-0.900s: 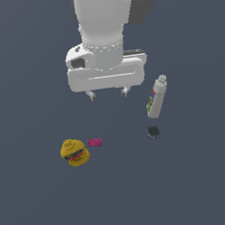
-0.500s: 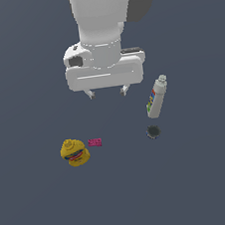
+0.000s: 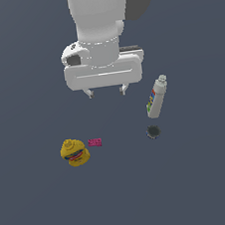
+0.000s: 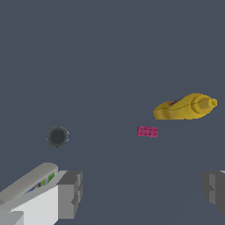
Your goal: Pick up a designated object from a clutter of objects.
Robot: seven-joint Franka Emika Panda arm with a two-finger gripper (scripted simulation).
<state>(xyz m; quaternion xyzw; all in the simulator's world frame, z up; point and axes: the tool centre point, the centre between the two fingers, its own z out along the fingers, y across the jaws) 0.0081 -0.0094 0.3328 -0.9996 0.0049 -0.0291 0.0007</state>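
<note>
Hanging above the grey surface (image 3: 42, 209), the tool (image 3: 106, 91) has its two fingertips (image 3: 88, 93) spread well apart with nothing between them; the wrist view shows the same wide gap between the grey pads (image 4: 70, 194). The magenta brick (image 3: 94, 142) lies flat on the surface, below the tool and a little toward the exterior view's left of it, clear of both fingertips. Just beside the brick, on the side farther from the tool, rests the yellow bottle (image 3: 74, 152); a narrow strip of surface separates the two. The white bottle (image 3: 156, 97) with its colourful label lies tilted on the surface, off the tool's other side, toward the exterior view's right. The small dark round disc (image 3: 152, 132) sits near the bottle's lower end, apart from it and well apart from the brick.
</note>
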